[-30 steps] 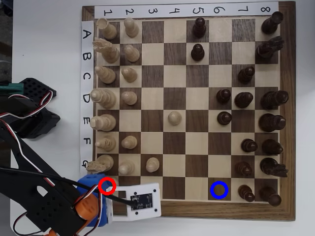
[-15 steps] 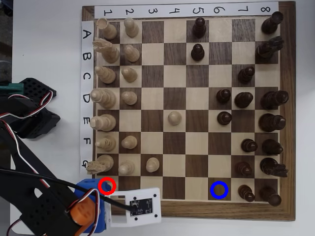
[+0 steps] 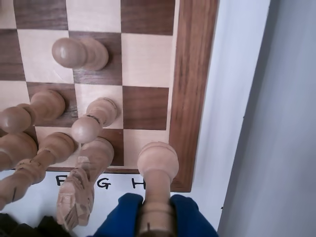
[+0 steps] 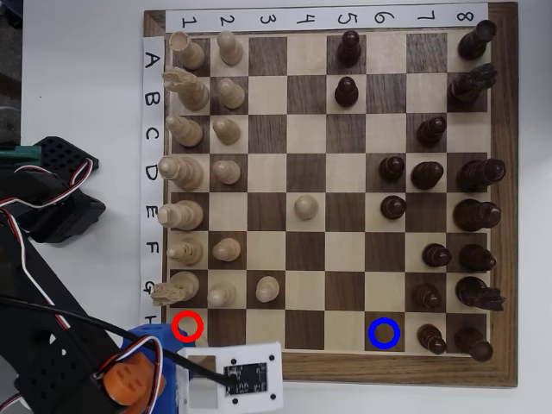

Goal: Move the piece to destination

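The piece (image 3: 157, 163), pale cream and short, stands out from between my blue fingers (image 3: 121, 212) at the bottom of the wrist view. My gripper (image 3: 157, 207) is shut on its upper part, over the light corner square by the letter H. It is lifted off the board. In the overhead view my gripper (image 4: 177, 349) sits at the corner square with the red ring (image 4: 187, 326), and the piece is hidden under it. The destination (image 4: 384, 333), a dark square with a blue ring, lies several squares to the right along the same bottom row and is bare.
A light knight (image 3: 76, 195) and other light pieces (image 3: 94, 121) stand close on the left of the piece in the wrist view. A dark pawn (image 4: 431, 338) stands right beside the destination. The board's wooden rim (image 3: 192, 98) and the white table lie to the right in the wrist view.
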